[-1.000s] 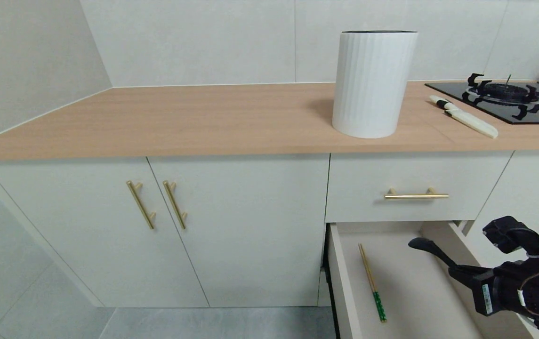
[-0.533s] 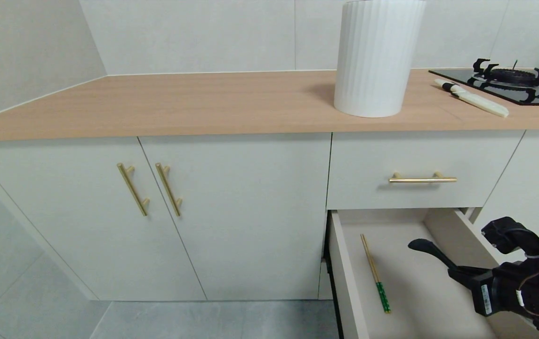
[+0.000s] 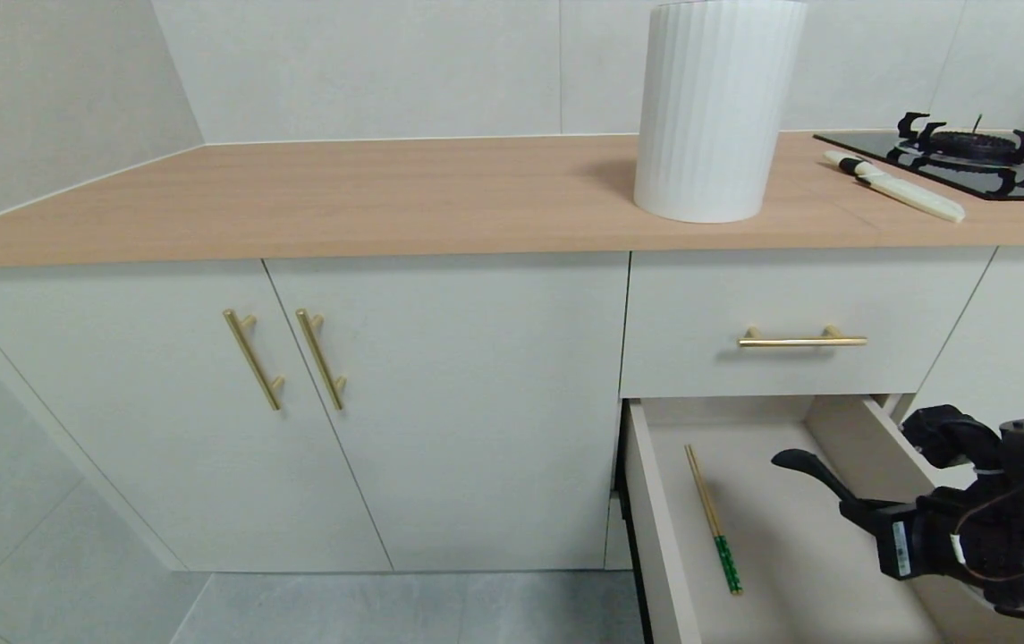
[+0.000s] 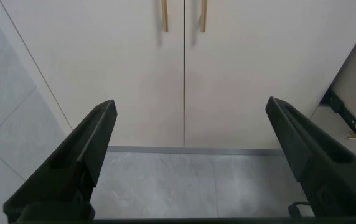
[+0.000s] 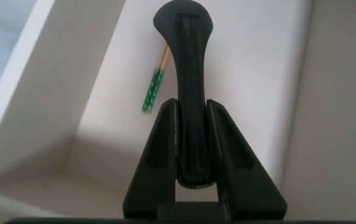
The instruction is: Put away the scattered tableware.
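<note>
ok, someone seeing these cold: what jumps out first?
The right hand, shut on a black utensil, sits over the open drawer at the lower right, where a pair of chopsticks lies near the left wall. After that, the tall white ribbed canister on the wooden counter, with a pale knife between it and the stove.

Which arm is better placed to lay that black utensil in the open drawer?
Right. The right end effector is shut on the black utensil above the open drawer. The left end effector is open and faces the cabinet doors.
</note>
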